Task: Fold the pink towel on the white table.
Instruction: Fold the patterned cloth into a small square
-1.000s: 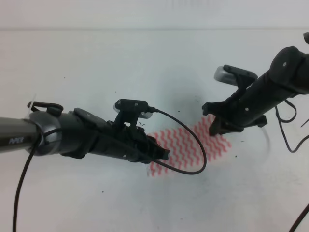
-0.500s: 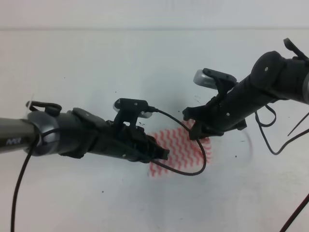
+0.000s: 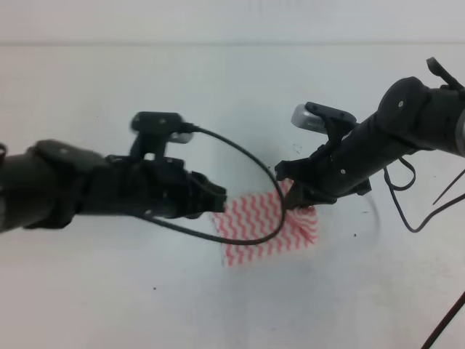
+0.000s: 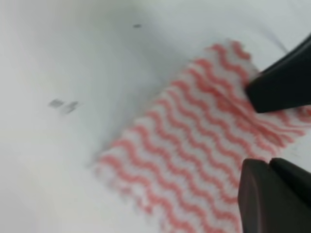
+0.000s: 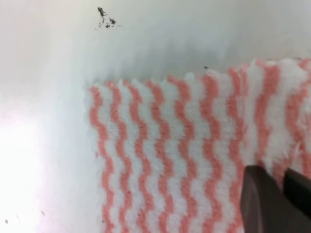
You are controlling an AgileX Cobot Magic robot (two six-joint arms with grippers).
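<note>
The pink towel (image 3: 265, 229) lies as a small rectangle on the white table (image 3: 218, 94), its wavy stripes sharp in the right wrist view (image 5: 170, 155) and blurred in the left wrist view (image 4: 194, 145). My left gripper (image 3: 218, 200) sits just off the towel's left edge. In its own view the left gripper (image 4: 245, 131) has its fingers close together above the cloth and holds nothing. My right gripper (image 3: 294, 200) is at the towel's upper right corner. Seen from the wrist, the right gripper (image 5: 284, 187) has its fingers pressed together on puckered cloth.
A black camera cable (image 3: 272, 229) loops from the left arm across the towel. Another cable (image 3: 407, 218) hangs from the right arm at the right. Small dark specks (image 5: 104, 19) mark the table. The table's far edge (image 3: 232, 45) runs along the top.
My left arm has pulled back to the left, off the towel, and uncovered its left part. The right arm swung left with the towel's right side a second ago and has since held still.
</note>
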